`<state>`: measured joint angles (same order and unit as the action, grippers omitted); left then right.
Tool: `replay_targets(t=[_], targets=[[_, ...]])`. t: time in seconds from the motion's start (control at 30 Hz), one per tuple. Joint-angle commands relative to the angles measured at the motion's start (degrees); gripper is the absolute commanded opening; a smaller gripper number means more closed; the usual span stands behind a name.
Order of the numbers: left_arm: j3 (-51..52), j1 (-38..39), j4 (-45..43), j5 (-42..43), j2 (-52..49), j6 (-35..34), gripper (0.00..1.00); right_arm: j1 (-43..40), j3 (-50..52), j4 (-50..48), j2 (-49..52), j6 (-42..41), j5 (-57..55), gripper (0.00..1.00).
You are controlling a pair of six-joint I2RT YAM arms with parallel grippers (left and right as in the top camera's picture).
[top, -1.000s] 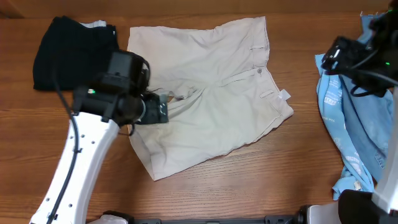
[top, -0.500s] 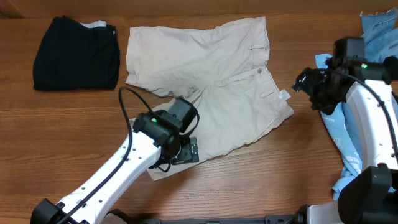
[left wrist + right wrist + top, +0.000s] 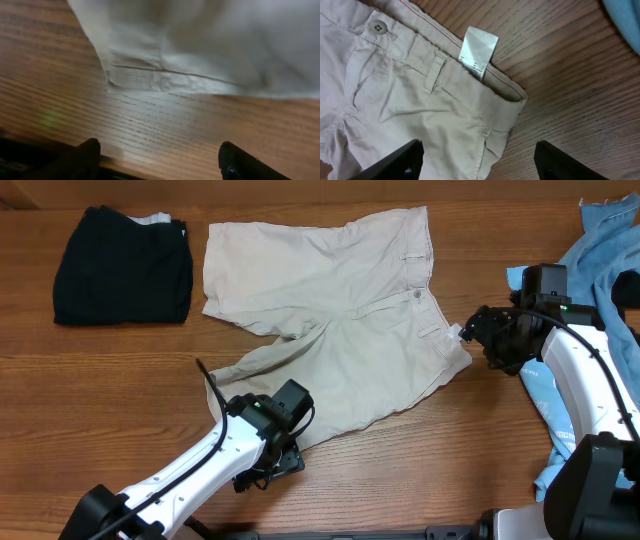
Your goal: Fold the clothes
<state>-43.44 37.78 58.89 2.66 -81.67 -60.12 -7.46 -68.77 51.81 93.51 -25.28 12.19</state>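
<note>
Although the shorts [image 3: 340, 330] lie flat and spread near the middle of the table [image 3: 120, 380], no fold shows in them. Both legs point left and the waistband [image 3: 465, 70] right, with one leg splayed off from the other.

At far left a black garment [image 3: 120, 265] sits folded, close beside them. Low on the left, the left tool [image 3: 159, 150] hovers just beside the lower leg's hem corner [image 3: 130, 77], its fingers apart with bare wood between them, gripping nothing.

On the right, the right tool [image 3: 479, 147] hangs over the waistband's end, near the white label [image 3: 477, 52] and a belt loop [image 3: 434, 72]. Its fingers too stand apart and empty. Past it, blue garments [image 3: 600, 255] are heaped at the table's right edge.

I judge the task barely begun. Each arm seems set to take a corner. The grasp, the fold of one leg over the other, and any second fold are all left to do.
</note>
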Motion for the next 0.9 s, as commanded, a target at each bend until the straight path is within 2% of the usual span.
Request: replay_targets(t=[0.0, 0.3, 0.4, 0.5, 0.6, 0.87], targets=[[2.5, 0.1, -1.2, -2.9, -0.1, -7.9, 0.79, 0.1, 0.7, -1.1, -0.2, -0.3, 0.3, 0.75], [4.1, 0.1, -7.7, -14.2, -0.1, -7.9, 0.77, 1.4, 4.7, -6.3, -0.2, -0.3, 0.4, 0.75], [4.1, 0.1, -8.7, -17.4, -0.1, -7.1, 0.69, 1.4, 4.7, -6.9, -0.2, -0.2, 0.3, 0.75], [4.2, 0.1, -9.6, -16.3, -0.1, -7.1, 0.62, 1.4, 4.7, -7.5, -0.2, -0.2, 0.3, 0.75], [5.1, 0.1, -13.6, -14.7, -0.3, -2.8, 0.62, 1.4, 4.7, -8.7, -0.1, -0.2, 0.3, 0.75], [8.2, 0.1, -14.7, -11.3, -0.6, -2.7, 0.61, 1.4, 4.8, -8.5, 2.1, -0.3, -0.1, 0.75]])
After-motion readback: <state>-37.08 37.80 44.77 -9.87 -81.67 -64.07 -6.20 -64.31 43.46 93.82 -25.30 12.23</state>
